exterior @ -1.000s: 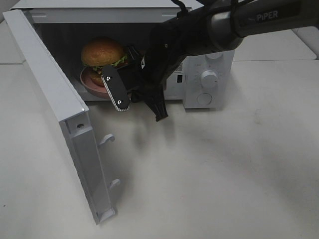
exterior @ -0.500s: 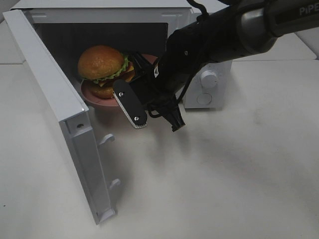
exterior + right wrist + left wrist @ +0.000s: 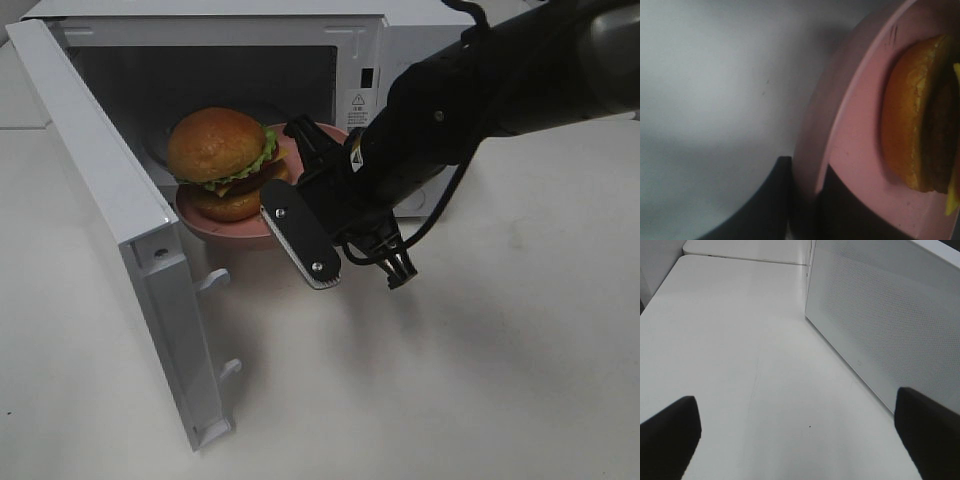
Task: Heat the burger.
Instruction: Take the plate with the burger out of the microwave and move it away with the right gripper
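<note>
The round hamburger with glossy golden-brown bun and green lettuce frill (image 3: 222, 163) sits on a round pink plate (image 3: 305, 137) at the mouth of the white microwave oven (image 3: 300, 20), whose door (image 3: 115, 215) stands wide open. The right gripper (image 3: 805, 200) has its fingers pinching the plate rim, one above and one below. The left gripper (image 3: 795, 432) hangs over bare white counter (image 3: 740, 365) beside the oven, fingers spread and holding nothing. In my judgement the plate is partly outside the cavity; it should be kept level and moved slowly, since the burger looks stacked loosely and could slide.
</note>
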